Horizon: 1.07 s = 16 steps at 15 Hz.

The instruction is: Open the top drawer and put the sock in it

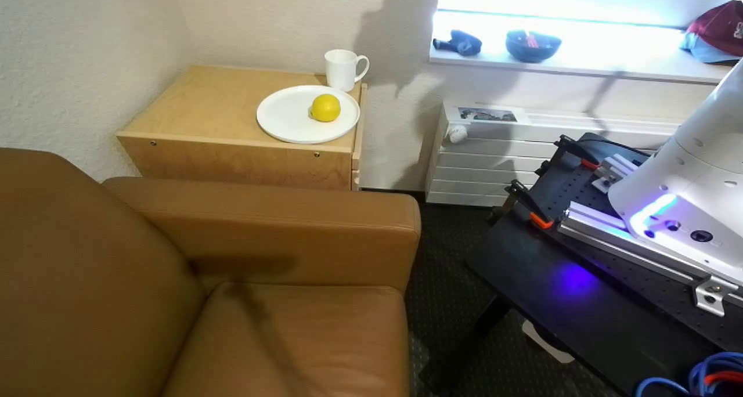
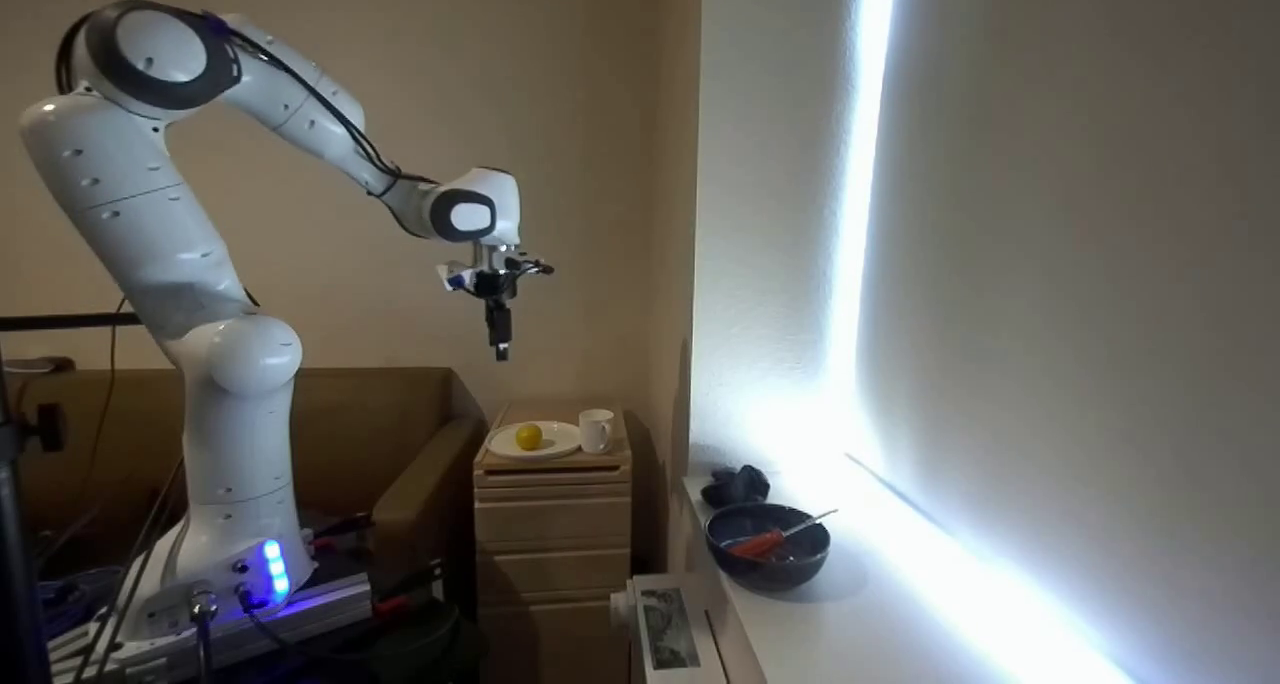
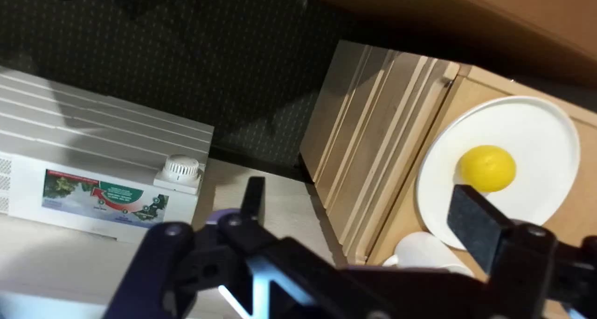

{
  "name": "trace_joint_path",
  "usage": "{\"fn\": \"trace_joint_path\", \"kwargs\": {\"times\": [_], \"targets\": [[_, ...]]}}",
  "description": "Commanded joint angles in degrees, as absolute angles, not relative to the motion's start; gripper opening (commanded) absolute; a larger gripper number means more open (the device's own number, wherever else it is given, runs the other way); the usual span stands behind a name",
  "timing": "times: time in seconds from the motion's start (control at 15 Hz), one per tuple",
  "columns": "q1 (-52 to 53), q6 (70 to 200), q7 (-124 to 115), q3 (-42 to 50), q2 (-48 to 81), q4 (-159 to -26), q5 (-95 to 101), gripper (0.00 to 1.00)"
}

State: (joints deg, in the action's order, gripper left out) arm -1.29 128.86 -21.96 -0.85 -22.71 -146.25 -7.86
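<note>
- Tan wood top drawer [image 3: 397, 167]: uppermost strip on the front of the cabinet [image 1: 220, 101], right of centre in the wrist view. Looks closed; pulling it is likely the step in hand.
- Tool [image 2: 502, 352]: fingers [image 3: 475, 230] apart, nothing held, hanging downward well above the cabinet, upper middle in an exterior view.
- Sock: can't identify it. Dark lump [image 1: 464, 43] on the sill [image 1: 603, 54], upper right in an exterior view, may or may not be it. Risk: wrong pick.
- Slip risk: no knob or handle I can make out, so the fingertips could slide off plain wood or miss the edge.
- Clip risk: coming down too far over the top, a finger could hit the white plate [image 3: 536, 132] or white mug [image 2: 596, 431], both near the front edge.
- Jolt risk: a hard pull may shake the cabinet; loose lemon [image 3: 487, 168] could roll, mug could topple.
- Drop risk: drawer only partly out, sock might catch on its lip.
</note>
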Motion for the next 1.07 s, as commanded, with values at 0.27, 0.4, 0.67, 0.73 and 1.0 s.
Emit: {"fn": "trace_joint_path", "kwargs": {"times": [0.27,0.4,0.67,0.73,1.0], "targets": [[-2.0,136.1,-23.2,1.1,-9.3,-146.0,-17.7,1.00],[-2.0,136.1,-22.6,1.5,-7.2,-145.1,-18.8,1.00],[-1.9,139.6,-26.0,0.7,-5.1,-144.9,-17.5,1.00],[-1.5,140.7,-26.2,0.7,-3.7,-144.7,-19.4,1.00],[0.5,156.6,-31.4,-1.5,3.6,-145.8,-21.7,1.00]]}}
